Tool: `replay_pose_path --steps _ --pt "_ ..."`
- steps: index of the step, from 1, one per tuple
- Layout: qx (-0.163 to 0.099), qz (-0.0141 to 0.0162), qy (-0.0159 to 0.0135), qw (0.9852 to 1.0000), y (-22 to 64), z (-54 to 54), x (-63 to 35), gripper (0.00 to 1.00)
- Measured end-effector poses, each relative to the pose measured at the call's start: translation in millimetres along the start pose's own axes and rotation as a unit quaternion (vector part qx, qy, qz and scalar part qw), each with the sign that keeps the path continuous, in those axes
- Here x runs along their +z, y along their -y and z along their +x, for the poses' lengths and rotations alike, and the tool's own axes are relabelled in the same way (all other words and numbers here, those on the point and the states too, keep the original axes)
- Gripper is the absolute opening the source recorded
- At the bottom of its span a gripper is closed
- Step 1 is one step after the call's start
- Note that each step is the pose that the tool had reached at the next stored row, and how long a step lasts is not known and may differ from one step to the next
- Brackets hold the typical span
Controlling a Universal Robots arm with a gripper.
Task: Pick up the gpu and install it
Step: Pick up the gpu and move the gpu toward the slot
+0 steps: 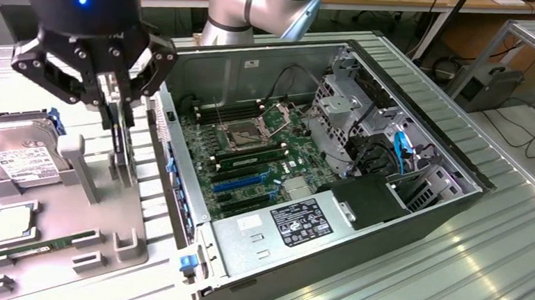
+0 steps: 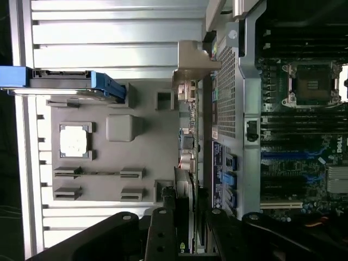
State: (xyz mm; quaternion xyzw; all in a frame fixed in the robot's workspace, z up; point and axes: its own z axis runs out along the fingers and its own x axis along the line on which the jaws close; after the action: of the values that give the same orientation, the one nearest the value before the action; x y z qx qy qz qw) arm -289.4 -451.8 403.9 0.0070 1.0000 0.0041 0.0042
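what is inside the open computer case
A green motherboard with a processor socket, blue slots, a metal drive cage and blue cables. The board's part under the cage and the black box is covered.

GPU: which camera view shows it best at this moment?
The exterior view: the gpu is held upright in the gripper, lifted out of the grey holder, beside the open case. The wrist view looks down on its thin top edge.
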Motion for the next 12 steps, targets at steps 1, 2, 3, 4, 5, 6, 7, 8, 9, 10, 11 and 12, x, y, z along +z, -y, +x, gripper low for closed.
replay_pose_path --steps 1,2,3,4,5,6,7,8,9,10,11,12 --pt "0.0 0.0 -0.0013 1.0 0.7 -3.3 -5.6 0.26" --pt "-0.001 0.0 -0.0023 1.0 1.3 -6.2 -10.3 0.26" --pt "-0.001 0.0 -0.0033 1.0 1.7 -9.1 -14.7 0.26" --pt "-0.001 0.0001 -0.0044 1.0 2.1 -12.0 -18.6 0.26" --pt "-0.002 0.0 -0.0062 1.0 2.7 -19.2 -23.0 0.26" --pt "-0.002 0.0001 -0.0074 1.0 2.8 -25.4 -24.6 0.26" --pt "-0.002 0.0001 -0.008 1.0 2.9 -30.1 -25.2 0.26" --pt "-0.003 0.0001 -0.0085 1.0 2.9 -34.8 -25.6 0.26" --pt "-0.003 0.0001 -0.0089 1.0 2.9 -39.5 -25.8 0.26" --pt "-0.003 0.0001 -0.0093 1.0 2.8 -44.0 -25.9 0.26" --pt "-0.003 0.0001 -0.0097 0.9999 2.8 -48.6 -26.0 0.26" --pt "-0.003 0.0001 -0.0101 0.9999 2.7 -53.2 -26.0 0.26"
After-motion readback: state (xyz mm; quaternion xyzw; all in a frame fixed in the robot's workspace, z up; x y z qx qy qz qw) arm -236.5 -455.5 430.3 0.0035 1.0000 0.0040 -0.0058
